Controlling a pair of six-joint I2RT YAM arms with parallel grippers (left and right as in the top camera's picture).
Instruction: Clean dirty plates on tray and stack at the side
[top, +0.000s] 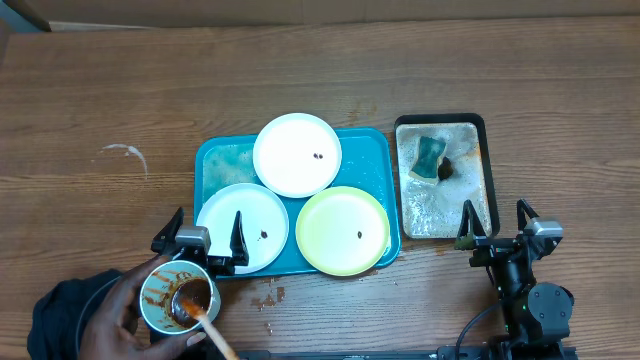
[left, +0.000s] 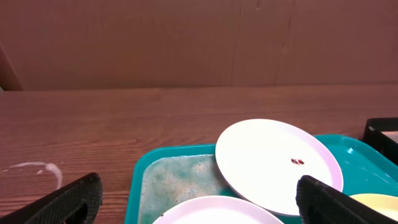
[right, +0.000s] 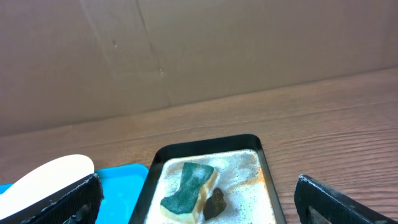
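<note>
- A pale white smear (top: 125, 152) marks the wooden table (top: 90, 90) at far left, well apart from everything else
- At the near-left corner a person's hand (top: 122, 305) grips a cup (top: 160, 290) smeared with brown sauce; an orange-handled spoon (top: 205, 318) sits in it, and dark cloth (top: 60, 318) lies under the wrist
- The left gripper (top: 205, 235) hangs just beyond the cup at the near-left edge of the tray, its fingers spread wide with the near-left plate below one of them
- Small brown drips (top: 268, 297) dot the table just in front of the tray
- The teal tray (top: 380, 145) lies mid-table with all three plates on it; foamy residue coats its far-left corner (left: 180, 177)
- The near-left white plate (top: 240, 222) carries a brown speck near its right side
- The far white plate (top: 290, 150) sits at the tray's far middle, brown specks right of its centre, its near edge seeming to overlap the other two
- The yellow-green plate (top: 335, 225) fills the near-right part of the tray, one dark speck on it
- A black tray (top: 490, 160) of foamy water stands just right of the teal one, holding a green-and-yellow sponge (top: 430, 157) with a dark brown lump (top: 446, 170) touching it
- The right gripper (top: 496, 222) sits at that tray's near-right corner, fingers wide apart
</note>
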